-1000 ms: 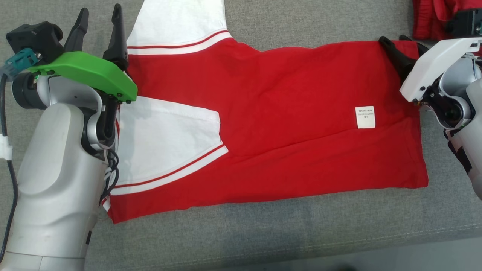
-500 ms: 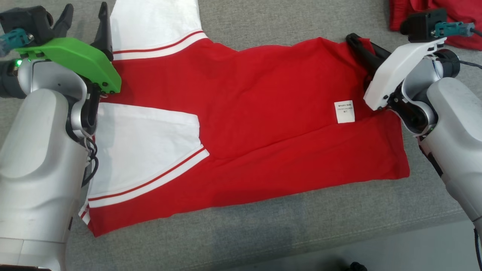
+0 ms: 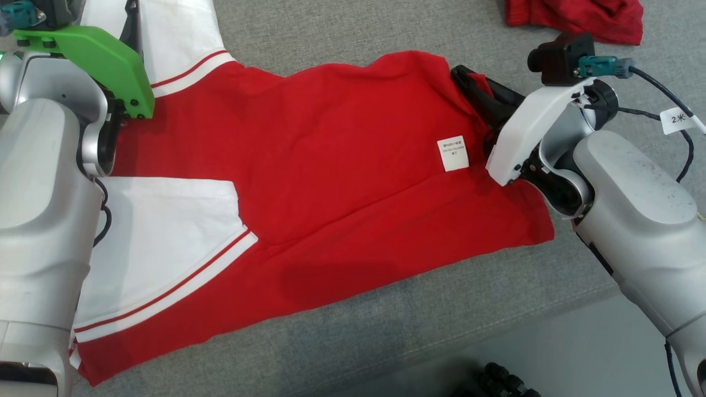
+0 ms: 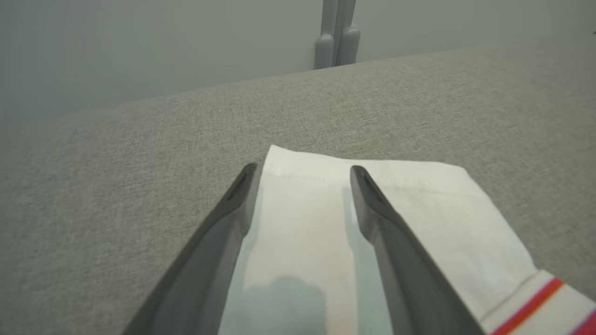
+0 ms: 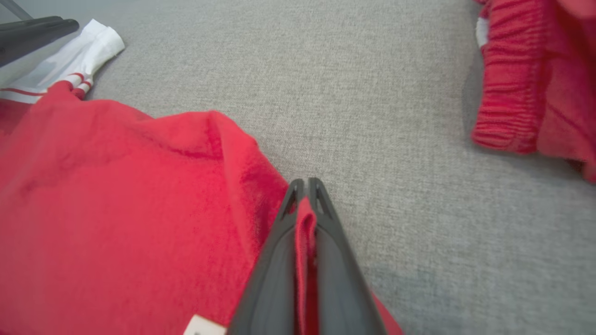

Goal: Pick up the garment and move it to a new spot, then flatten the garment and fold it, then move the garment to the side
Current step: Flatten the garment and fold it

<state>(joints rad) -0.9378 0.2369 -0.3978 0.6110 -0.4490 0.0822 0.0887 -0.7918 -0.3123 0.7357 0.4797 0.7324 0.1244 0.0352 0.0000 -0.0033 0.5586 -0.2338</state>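
The garment (image 3: 331,165) is a red shirt with white, red-striped sleeves, spread on the grey cushion (image 3: 342,33). A white label (image 3: 453,153) lies on it near the right end. My right gripper (image 3: 462,74) is shut on the shirt's far right corner; in the right wrist view a ridge of red cloth is pinched between the closed fingers (image 5: 305,186). At the far left, under the green wrist cover (image 3: 94,55), my left gripper (image 4: 302,170) is open. Its fingers straddle the white sleeve (image 4: 419,218) that lies flat beneath them, and hold nothing.
A second red garment (image 3: 573,19) lies bunched at the far right of the cushion, close to my right arm. The cushion's front edge (image 3: 496,325) runs diagonally, with pale floor (image 3: 579,353) beyond. A tagged cable (image 3: 675,118) hangs off my right wrist.
My right gripper has shut on the shirt's far right corner and drawn it inward, bunching the cloth there. The head camera has turned, shifting the whole picture left. The left gripper stays open.
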